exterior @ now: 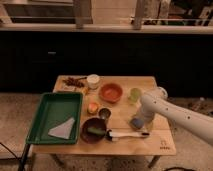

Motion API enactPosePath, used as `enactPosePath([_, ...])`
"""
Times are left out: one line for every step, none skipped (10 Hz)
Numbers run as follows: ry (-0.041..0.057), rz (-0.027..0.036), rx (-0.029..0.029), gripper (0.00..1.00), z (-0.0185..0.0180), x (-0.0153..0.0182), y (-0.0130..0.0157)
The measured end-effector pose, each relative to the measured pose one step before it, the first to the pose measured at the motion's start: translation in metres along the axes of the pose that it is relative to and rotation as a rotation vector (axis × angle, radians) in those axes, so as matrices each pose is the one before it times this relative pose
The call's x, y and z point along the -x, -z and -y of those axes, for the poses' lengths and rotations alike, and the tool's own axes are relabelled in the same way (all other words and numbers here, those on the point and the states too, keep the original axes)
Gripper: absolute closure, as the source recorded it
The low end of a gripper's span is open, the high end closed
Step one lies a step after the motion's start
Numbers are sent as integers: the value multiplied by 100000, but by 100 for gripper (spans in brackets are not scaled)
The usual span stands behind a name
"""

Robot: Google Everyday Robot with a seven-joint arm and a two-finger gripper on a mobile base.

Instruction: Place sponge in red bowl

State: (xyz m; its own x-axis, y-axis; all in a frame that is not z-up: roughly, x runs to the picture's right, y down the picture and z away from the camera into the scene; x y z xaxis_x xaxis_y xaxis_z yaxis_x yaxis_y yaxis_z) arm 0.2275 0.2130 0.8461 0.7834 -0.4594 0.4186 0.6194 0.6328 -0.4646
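Toward the tabletop's (150, 86) right edge we poise our gripper (139, 119), state unclear to us, at the sponge (135, 123) bound for the red bowl (111, 92).

Gripper (139, 117) at sponge (135, 123), hidden behind arm (170, 113).

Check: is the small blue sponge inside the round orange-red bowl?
Out. The blue sponge lies on the wooden table by the gripper, apart from the orange-red bowl.
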Motion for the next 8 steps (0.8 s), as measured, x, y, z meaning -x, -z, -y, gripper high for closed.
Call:
enactPosePath([4,40,-589,26,619,17,162])
enactPosePath([-66,126,-414,26,433,-26,74])
enactPosePath([-410,269,-90,26,359,-129,2])
enactPosePath([-1072,250,89,26,151,-364,-48])
enactPosePath([-1653,717,-314,26,190,-389,-29])
enactPosePath([-1281,1112,-234,26,88,-359,-133])
enactPosePath([-1540,1789,-288,26,56,-474,-197])
enactPosePath([-1069,1351,-85,26,-9,-303,-156])
